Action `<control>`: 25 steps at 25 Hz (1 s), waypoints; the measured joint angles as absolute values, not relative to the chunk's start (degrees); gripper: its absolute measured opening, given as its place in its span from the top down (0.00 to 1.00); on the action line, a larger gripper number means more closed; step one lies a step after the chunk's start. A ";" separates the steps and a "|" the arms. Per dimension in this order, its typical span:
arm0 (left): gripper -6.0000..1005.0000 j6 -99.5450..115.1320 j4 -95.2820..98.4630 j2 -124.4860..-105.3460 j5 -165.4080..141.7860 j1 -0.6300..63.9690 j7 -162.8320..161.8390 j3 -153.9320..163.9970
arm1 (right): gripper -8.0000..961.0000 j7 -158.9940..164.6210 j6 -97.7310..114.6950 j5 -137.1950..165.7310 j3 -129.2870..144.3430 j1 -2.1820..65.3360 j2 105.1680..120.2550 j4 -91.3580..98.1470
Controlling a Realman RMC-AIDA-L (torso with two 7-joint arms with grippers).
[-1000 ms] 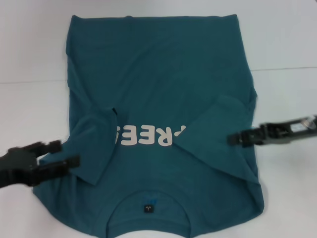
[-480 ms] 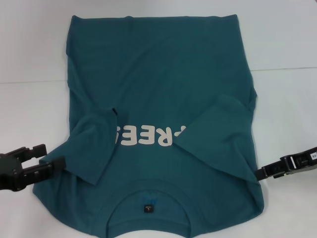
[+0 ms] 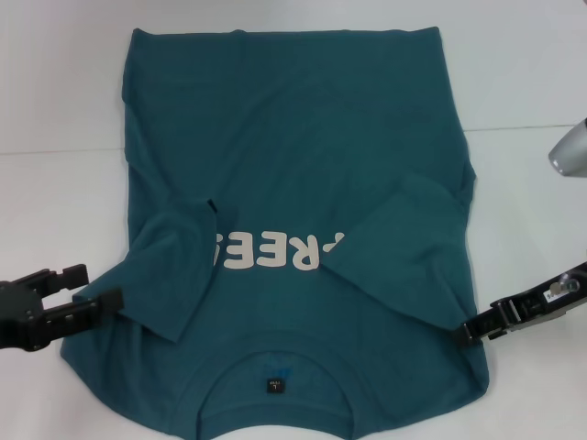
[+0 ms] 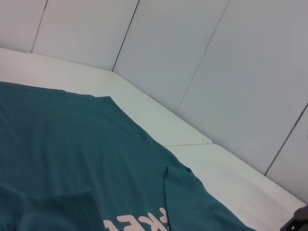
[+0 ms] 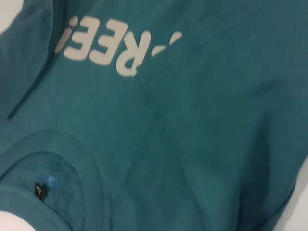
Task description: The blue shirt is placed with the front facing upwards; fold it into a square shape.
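Blue shirt (image 3: 293,229) lies flat on your white counter (image 3: 55,211), front up, collar toward the robot, both sleeves folded in over the white lettering (image 3: 275,252).

Head view: your left gripper (image 3: 96,289) sits at the shirt's left edge near the shoulder, jaws spread, nothing between them. Right gripper (image 3: 466,333) sits at the right edge near the other shoulder; whether its jaws are parted, you cannot tell.

Left wrist view: teal cloth, folded sleeve, counter, pale wall panels (image 4: 202,62).

Right wrist view: lettering, collar with dark neck label (image 5: 40,191).
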State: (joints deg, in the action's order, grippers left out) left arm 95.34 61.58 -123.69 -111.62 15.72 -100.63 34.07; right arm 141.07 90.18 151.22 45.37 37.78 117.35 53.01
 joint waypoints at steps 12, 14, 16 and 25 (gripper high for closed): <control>0.16 95.36 61.48 -123.79 -111.73 14.87 -100.39 33.92 | 0.36 141.98 87.95 154.84 49.98 38.54 119.32 53.10; 0.16 95.36 61.43 -123.80 -111.74 14.86 -100.38 33.92 | 0.39 141.69 87.85 154.68 50.33 38.54 119.33 53.27; 0.16 95.36 61.43 -123.81 -111.73 14.85 -100.37 33.92 | 0.42 141.40 87.64 154.65 50.49 38.54 119.34 53.33; 0.16 95.14 61.91 -123.74 -112.06 13.78 -100.92 33.85 | 0.74 138.68 86.94 151.64 49.45 36.85 119.37 53.51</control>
State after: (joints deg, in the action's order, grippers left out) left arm 95.14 61.91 -123.74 -112.06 13.78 -100.92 33.85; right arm 138.68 86.94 151.64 49.45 36.85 119.37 53.51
